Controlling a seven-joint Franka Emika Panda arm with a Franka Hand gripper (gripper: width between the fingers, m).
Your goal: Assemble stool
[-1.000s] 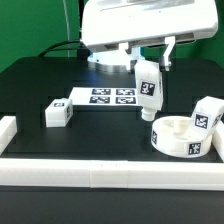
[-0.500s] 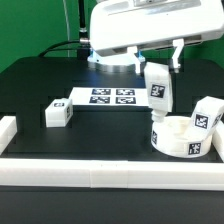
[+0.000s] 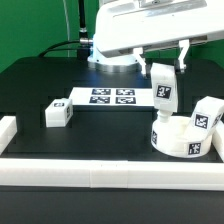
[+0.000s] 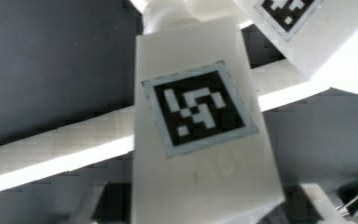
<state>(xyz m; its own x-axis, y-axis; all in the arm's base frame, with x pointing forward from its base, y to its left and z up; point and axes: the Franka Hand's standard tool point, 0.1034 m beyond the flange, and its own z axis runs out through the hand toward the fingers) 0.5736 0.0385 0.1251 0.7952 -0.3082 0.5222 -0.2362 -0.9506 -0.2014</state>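
Note:
My gripper (image 3: 163,60) is shut on a white stool leg (image 3: 163,92) with a black-and-white tag and holds it upright in the air. The leg's lower end hangs just above the far-left rim of the round ring-like seat (image 3: 182,137), which lies on the black table at the exterior view's right. In the wrist view the held leg (image 4: 202,110) fills the middle, tag facing the camera, and the fingers (image 4: 105,200) flank it. A second leg (image 3: 206,115) leans on the seat's right rim. A third leg (image 3: 56,113) lies on the table at the left.
The marker board (image 3: 108,97) lies flat in the middle of the table behind the held leg. Long white border rails run along the front edge (image 3: 110,172) and the left side (image 3: 7,128).
The gripper has carried the leg to the exterior view's right and slightly down, from left of the seat to over its far-left rim.

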